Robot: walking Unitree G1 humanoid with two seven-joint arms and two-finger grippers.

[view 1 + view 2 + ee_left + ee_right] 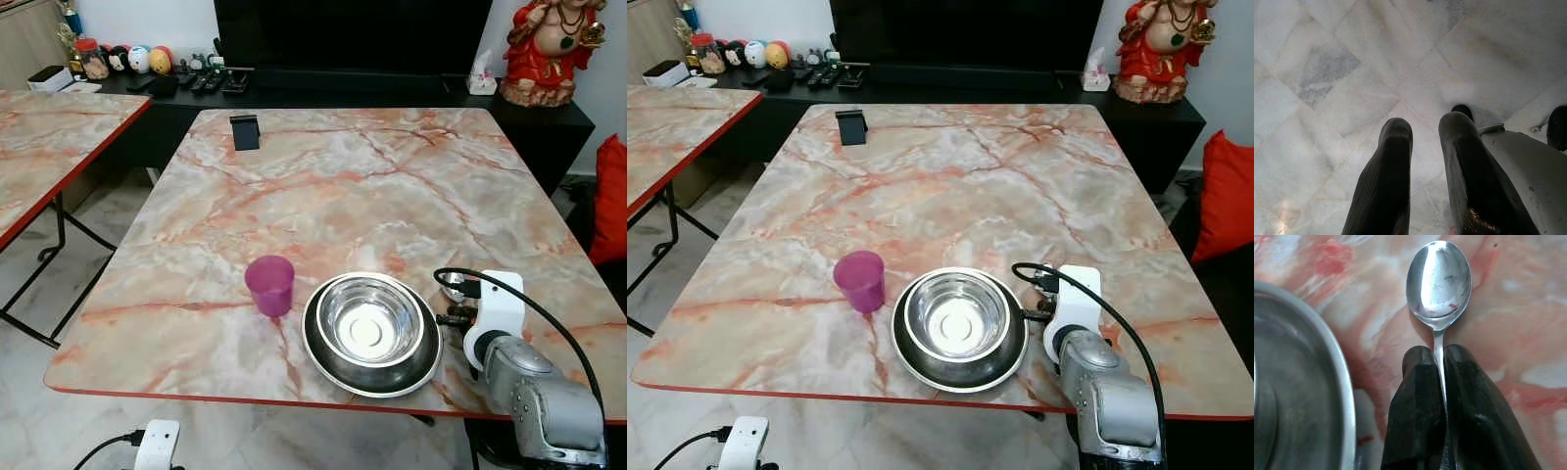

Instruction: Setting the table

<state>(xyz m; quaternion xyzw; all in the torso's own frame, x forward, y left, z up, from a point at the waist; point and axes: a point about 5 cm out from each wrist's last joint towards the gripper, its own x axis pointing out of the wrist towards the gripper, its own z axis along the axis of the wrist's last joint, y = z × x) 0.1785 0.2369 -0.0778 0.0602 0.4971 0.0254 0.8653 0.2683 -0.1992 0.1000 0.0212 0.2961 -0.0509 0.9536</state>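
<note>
Spoon pinched by its handle in right gripper, low beside plate's right rim — likely for laying there. Left gripper idle, fingers slightly parted.

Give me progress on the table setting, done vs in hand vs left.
Done: steel bowl sits nested in the plate near the table's front edge, purple cup standing to its left. In hand: right gripper is shut on the spoon, to the plate's right. Left: releasing the spoon there. Left gripper hangs over the floor.
</note>
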